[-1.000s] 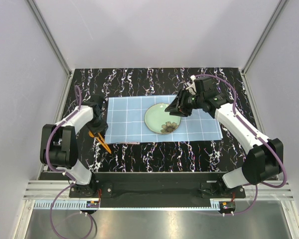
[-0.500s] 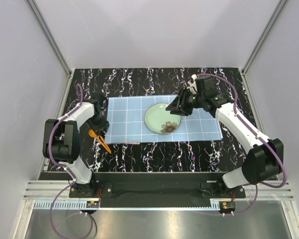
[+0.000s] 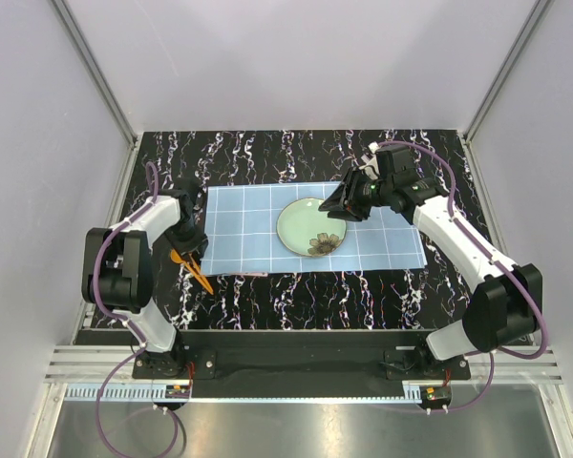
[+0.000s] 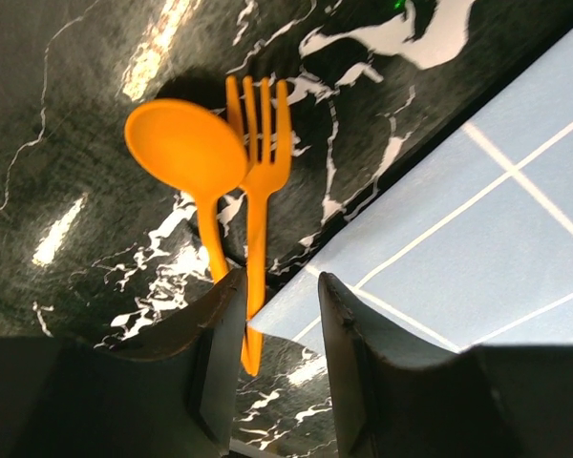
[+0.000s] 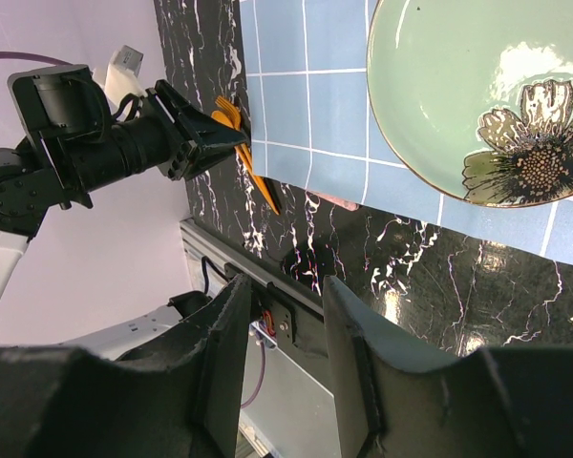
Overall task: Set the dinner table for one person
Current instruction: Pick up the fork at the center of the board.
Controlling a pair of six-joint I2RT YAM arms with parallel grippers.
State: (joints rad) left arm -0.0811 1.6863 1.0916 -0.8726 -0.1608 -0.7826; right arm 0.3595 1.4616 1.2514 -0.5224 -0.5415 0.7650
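Note:
The dinner table (image 3: 267,153) is glossy black with white veins. A light blue gridded placemat (image 3: 244,234) lies on it and bears a pale green plate (image 3: 301,224) with a flower print. An orange spoon (image 4: 186,153) and an orange fork (image 4: 260,176) lie side by side on the table just off the placemat's near left corner (image 4: 296,305). My left gripper (image 4: 282,305) is open and empty over that corner, the fork's handle beside its left finger. My right gripper (image 3: 330,211) is open and empty, held above the plate's far right edge.
The placemat (image 5: 306,114) and plate (image 5: 458,86) show in the right wrist view, with the left gripper (image 5: 231,141) by the orange cutlery (image 5: 256,172). A metal rail (image 3: 296,367) runs along the near edge. Pale walls enclose the table.
The left arm's elbow has swung inward while its gripper stayed by the cutlery. The right gripper has stayed almost still above the plate.

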